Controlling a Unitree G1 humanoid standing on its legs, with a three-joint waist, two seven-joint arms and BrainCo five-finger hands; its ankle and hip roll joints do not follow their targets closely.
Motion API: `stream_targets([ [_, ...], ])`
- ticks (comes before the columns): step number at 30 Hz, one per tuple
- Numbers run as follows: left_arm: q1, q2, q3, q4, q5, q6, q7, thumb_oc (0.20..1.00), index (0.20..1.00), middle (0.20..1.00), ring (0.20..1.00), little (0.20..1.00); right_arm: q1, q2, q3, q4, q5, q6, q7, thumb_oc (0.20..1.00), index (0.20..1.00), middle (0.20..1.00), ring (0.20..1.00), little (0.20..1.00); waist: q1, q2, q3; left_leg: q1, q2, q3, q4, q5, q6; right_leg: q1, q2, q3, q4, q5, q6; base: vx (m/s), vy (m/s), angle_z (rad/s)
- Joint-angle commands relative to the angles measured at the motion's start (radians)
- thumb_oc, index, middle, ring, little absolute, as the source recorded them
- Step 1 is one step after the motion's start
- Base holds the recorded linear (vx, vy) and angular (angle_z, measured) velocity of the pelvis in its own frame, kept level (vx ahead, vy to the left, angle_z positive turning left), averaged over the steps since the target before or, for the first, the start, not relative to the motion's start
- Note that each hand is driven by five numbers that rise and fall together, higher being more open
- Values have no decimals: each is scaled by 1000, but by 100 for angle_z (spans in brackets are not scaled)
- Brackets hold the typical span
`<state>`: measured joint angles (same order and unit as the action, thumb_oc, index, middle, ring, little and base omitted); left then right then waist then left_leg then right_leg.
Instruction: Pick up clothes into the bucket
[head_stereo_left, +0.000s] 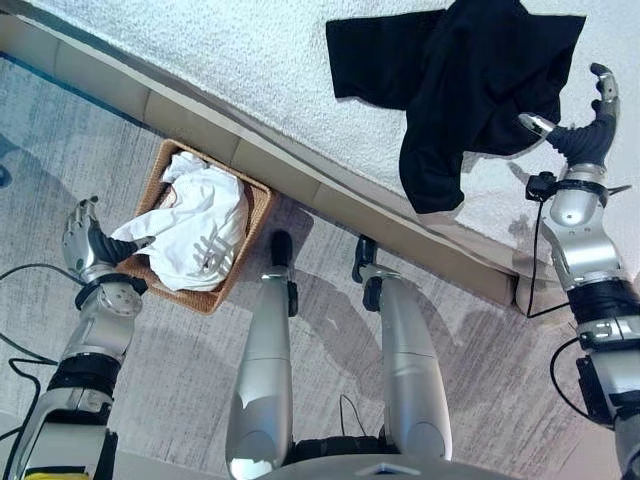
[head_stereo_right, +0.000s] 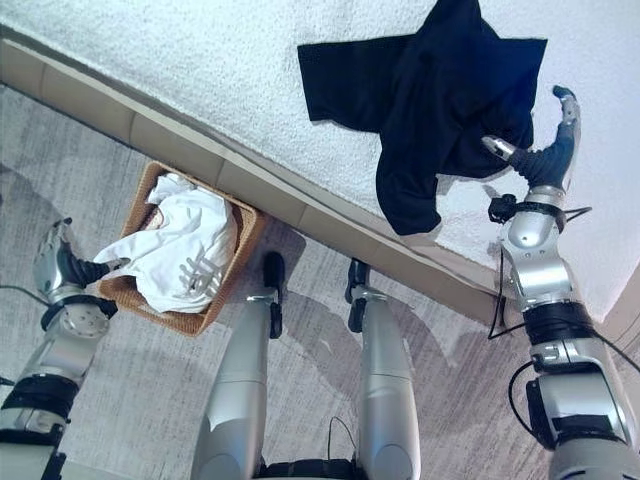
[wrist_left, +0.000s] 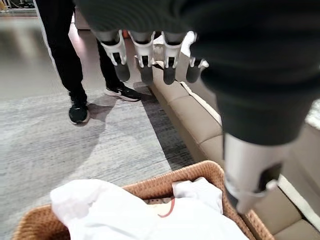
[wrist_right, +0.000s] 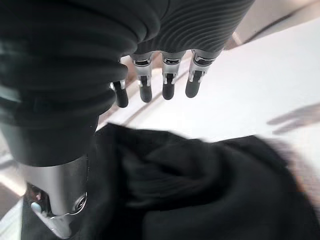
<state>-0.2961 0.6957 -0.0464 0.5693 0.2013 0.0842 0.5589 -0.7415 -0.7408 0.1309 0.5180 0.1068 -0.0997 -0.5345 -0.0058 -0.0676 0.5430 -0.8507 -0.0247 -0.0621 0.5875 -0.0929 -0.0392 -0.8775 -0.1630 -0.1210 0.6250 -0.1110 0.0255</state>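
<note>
The right hand (head_stereo_left: 588, 125) is hovering at the edge of the black garment (head_stereo_left: 470, 80), fingers spread and relaxed, thumb apart, gripping nothing; in its wrist view the dark cloth is lying just beneath the fingertips (wrist_right: 145, 93). That garment is sprawling over the white bed cover (head_stereo_left: 250, 50), one end lying near the beige bed frame (head_stereo_left: 300, 175), well apart from the basket.

On the other side, the left hand (head_stereo_left: 85, 240) is sitting just beside the woven basket (head_stereo_left: 245, 245), at the side away from the bed frame, fingers loose and straight, holding nothing. Its wrist view is looking past the fingers (wrist_left: 144, 60) at the basket rim.

Inside the basket a white garment (head_stereo_left: 195, 225) is heaped up, one part spilling over the rim toward the left hand. So by my reading, one piece is in and one is left: the black garment is waiting to be gathered and carried across to the basket.

Beyond the basket, a person's legs and dark shoes (wrist_left: 79, 112) are standing on the grey carpet (wrist_left: 60, 145).
</note>
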Motion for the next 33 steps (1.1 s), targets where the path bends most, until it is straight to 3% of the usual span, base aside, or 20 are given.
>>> stream_targets([
  [1,79,-92,53,-94,-272,-161,-14,1000,1000,1000,1000,1000,-108,-128,43,74,3,23,21,1000,1000,1000,1000,1000,29,46,-23,27,-26,-47,-52,-17,-6,78,-29,26,-96,-7,77,-2,-47,9],
  [2,80,-94,54,-93,-275,-163,-15,1000,1000,1000,1000,1000,-115,-130,50,79,5,22,22,1000,1000,1000,1000,1000,26,48,-23,28,-27,-48,-54,-15,-7,79,-29,26,-97,-7,76,59,-96,14],
  [3,99,-148,21,-94,-423,-225,-94,1000,1000,1000,1000,1000,-180,-144,102,140,21,32,48,1000,1000,1000,1000,1000,43,64,-23,39,-34,-56,-97,9,-12,77,-35,18,-101,-5,75,-13,-40,17],
  [6,119,-222,-45,-64,-513,-245,-140,1000,1000,1000,1000,1000,-278,-153,198,248,25,49,86,1000,1000,1000,1000,1000,55,92,-23,51,-44,-70,-152,43,-21,77,-48,4,-103,-8,71,-16,-83,23],
  [12,156,-313,-190,-77,-536,-239,-191,1000,1000,1000,1000,1000,-394,-155,317,449,22,81,135,1000,1000,1000,1000,1000,75,138,-23,61,-55,-101,-232,98,-32,62,-71,-26,-79,-29,62,-7,-65,26],
  [15,174,-304,-257,-94,-488,-221,-244,1000,1000,1000,1000,1000,-439,-197,468,586,-94,116,238,1000,1000,1000,1000,1000,84,155,-23,62,-57,-116,-257,115,-37,49,-83,-41,-62,-37,59,9,-95,26],
  [16,191,-288,-297,-109,-456,-216,-284,1000,1000,1000,1000,1000,-447,-211,562,666,-180,135,338,1000,1000,1000,1000,1000,91,163,-23,60,-58,-124,-261,123,-38,46,-87,-48,-52,-44,57,19,-82,29],
  [20,187,-284,-330,-109,-444,-205,-320,1000,1000,1000,1000,1000,-439,-208,601,720,-195,141,422,1000,1000,1000,1000,1000,91,169,-23,73,-57,-134,-284,137,-40,47,-87,-48,-46,-51,57,25,-60,18],
  [21,178,-293,-337,-110,-450,-201,-332,1000,1000,1000,1000,1000,-420,-206,612,741,-217,143,451,856,856,856,856,856,91,170,-23,76,-57,-139,-292,141,-40,48,-88,-50,-45,-53,56,16,-61,2],
  [22,170,-295,-347,-109,-451,-199,-339,1000,1000,1000,1000,1000,-424,-204,629,741,-239,144,464,765,765,765,765,765,91,171,-23,83,-57,-143,-301,144,-40,50,-89,-51,-45,-54,57,24,-69,3],
  [23,139,-302,-362,-104,-451,-197,-345,1000,1000,1000,1000,1000,-416,-192,650,746,-259,142,492,592,592,592,592,592,89,169,-23,94,-56,-145,-313,148,-40,53,-89,-49,-43,-56,58,20,-45,4],
  [24,138,-302,-362,-104,-451,-197,-345,1000,1000,1000,1000,1000,-416,-192,650,746,-259,142,492,567,567,567,567,567,89,169,-23,94,-56,-145,-313,148,-40,53,-89,-49,-43,-56,58,19,-45,4],
  [26,107,-310,-379,-106,-454,-193,-350,1000,1000,1000,1000,1000,-422,-181,651,734,-247,137,497,347,347,347,347,347,86,167,-23,105,-58,-145,-323,151,-38,59,-88,-46,-46,-55,60,0,0,0],
  [27,95,-312,-383,-110,-453,-191,-352,1000,1000,1000,1000,1000,-423,-180,651,719,-240,134,496,200,200,200,200,200,83,165,-23,109,-57,-146,-324,151,-38,62,-87,-43,-48,-55,61,0,0,0],
  [33,55,-311,-397,-123,-454,-201,-350,1000,1000,1000,1000,1000,-463,-206,620,596,-173,106,404,200,200,200,200,200,63,147,-23,144,-55,-132,-322,139,-38,95,-78,-27,-72,-42,70,1,4,-1],
])
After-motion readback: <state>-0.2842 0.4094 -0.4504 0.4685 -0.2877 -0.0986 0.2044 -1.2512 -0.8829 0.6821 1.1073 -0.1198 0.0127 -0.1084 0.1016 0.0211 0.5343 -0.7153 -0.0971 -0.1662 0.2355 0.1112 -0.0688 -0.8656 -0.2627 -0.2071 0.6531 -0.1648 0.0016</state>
